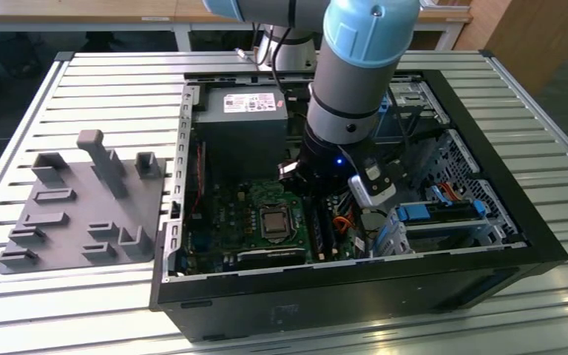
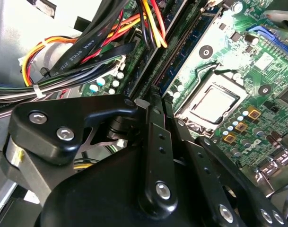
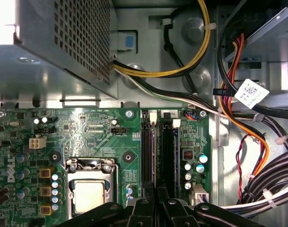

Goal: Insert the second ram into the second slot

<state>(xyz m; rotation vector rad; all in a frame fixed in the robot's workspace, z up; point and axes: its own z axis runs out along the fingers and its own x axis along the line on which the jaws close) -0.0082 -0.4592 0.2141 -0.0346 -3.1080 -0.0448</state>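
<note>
My gripper [image 3: 155, 195] is low inside the open computer case [image 1: 521, 244], over the black memory slots [image 3: 168, 151] beside the processor socket [image 3: 89, 189]. Its black fingers [image 2: 158, 142] are closed together on a thin dark stick seen edge-on, the second ram [image 3: 156, 156]. The stick runs in line with the slots, between their white end clips. In the second wrist view the second ram [image 2: 179, 52] stretches away from the fingertips along the slot. I cannot tell how deep it sits. In the exterior view the gripper shows at the arm's lower end, and the slots [image 1: 322, 225] show just below it.
The grey power supply [image 1: 239, 126] stands close behind the slots. Bundles of black, yellow, red and orange cables [image 3: 248, 142] hang beside them. A drive cage with blue tabs [image 1: 442, 214] is on the exterior view's right. A grey fixture plate [image 1: 82, 207] lies outside the case on the slatted table.
</note>
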